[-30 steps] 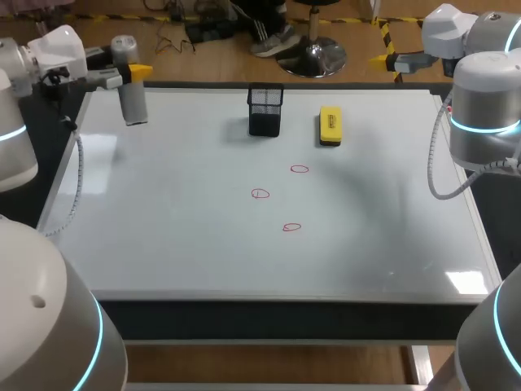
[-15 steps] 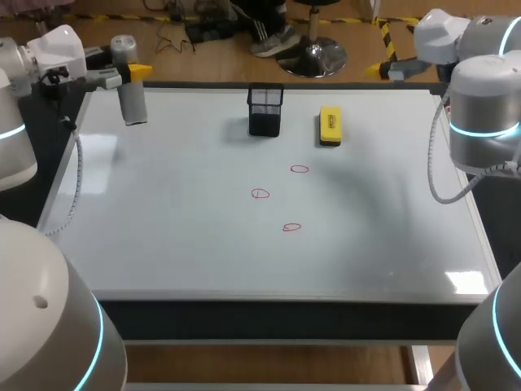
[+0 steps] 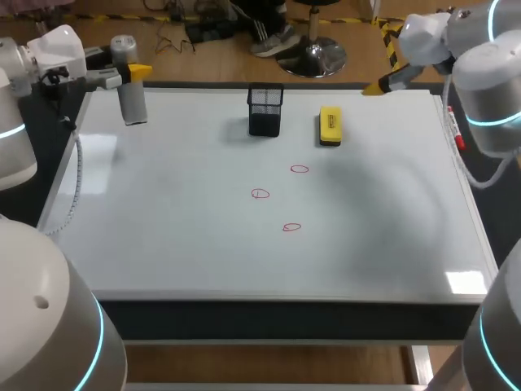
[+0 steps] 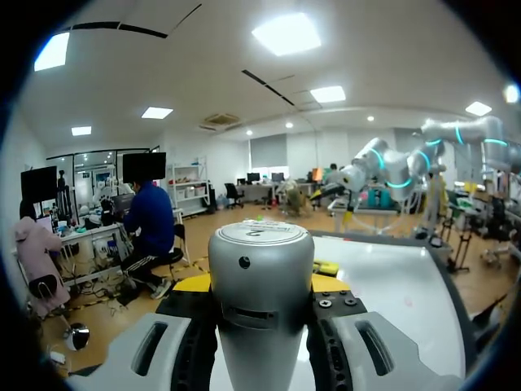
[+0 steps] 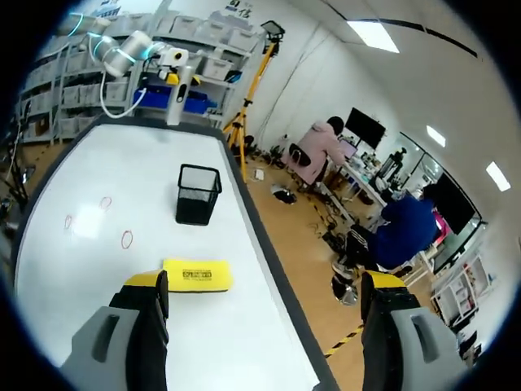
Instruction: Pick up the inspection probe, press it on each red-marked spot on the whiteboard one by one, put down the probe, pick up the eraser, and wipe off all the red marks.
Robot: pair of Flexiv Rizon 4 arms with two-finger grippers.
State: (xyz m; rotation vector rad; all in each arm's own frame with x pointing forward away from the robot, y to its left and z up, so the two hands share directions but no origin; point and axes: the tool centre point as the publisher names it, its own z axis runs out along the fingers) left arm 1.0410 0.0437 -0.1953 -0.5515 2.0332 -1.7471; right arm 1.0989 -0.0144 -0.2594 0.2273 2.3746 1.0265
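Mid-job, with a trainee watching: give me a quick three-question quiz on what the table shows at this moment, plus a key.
1. Multiple choice: which arm holds the inspection probe upright? A. left; B. right; C. neither.
2. True or false: the right gripper has open fingers with nothing between them.
3. Fill in: the whiteboard carries ___ red marks.
Key: 1 A, the left gripper is shut on it; 2 true; 3 three.

A robotics lab: left arm [image 3: 18, 122] and right arm [image 3: 488, 98] flank a whiteboard [image 3: 179, 220].
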